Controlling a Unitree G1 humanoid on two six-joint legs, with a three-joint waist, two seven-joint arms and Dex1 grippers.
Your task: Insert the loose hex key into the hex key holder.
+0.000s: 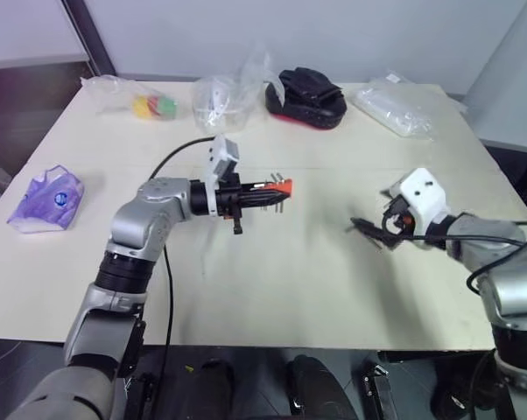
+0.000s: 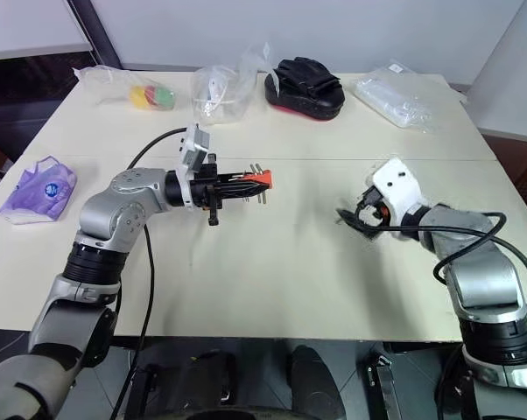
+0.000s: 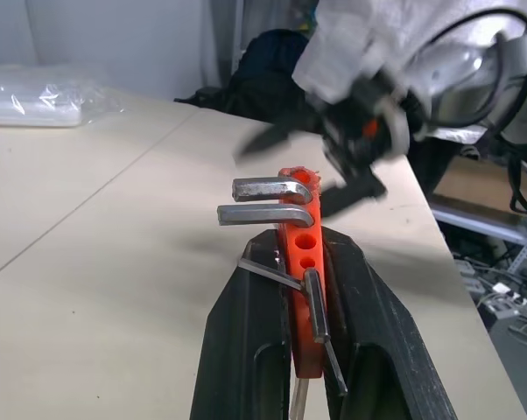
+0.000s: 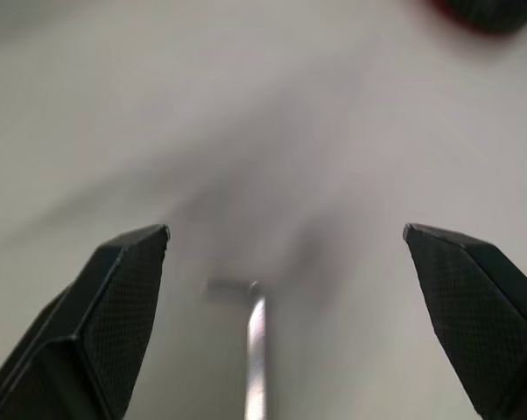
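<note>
My left gripper point(image 1: 262, 197) points level toward the right and is shut on the hex key holder point(image 1: 282, 185), a small red-orange block held above the table's middle. In the left wrist view the hex key holder point(image 3: 300, 262) sits between the black fingers point(image 3: 246, 332), with two bent metal keys point(image 3: 262, 201) sticking out sideways. My right gripper point(image 1: 366, 229) hovers low over the table at the right, open wide. In the right wrist view the loose hex key point(image 4: 256, 350) shows between the spread fingers point(image 4: 115, 306), touching neither. I cannot tell whether it rests on the table.
A purple packet point(image 1: 46, 199) lies at the table's left edge. Along the far edge are a bag with coloured pieces point(image 1: 150, 105), a clear bag point(image 1: 220, 96), a black and red pad point(image 1: 305, 96) and a plastic sleeve point(image 1: 393, 107). A black cable point(image 1: 172, 157) loops behind my left arm.
</note>
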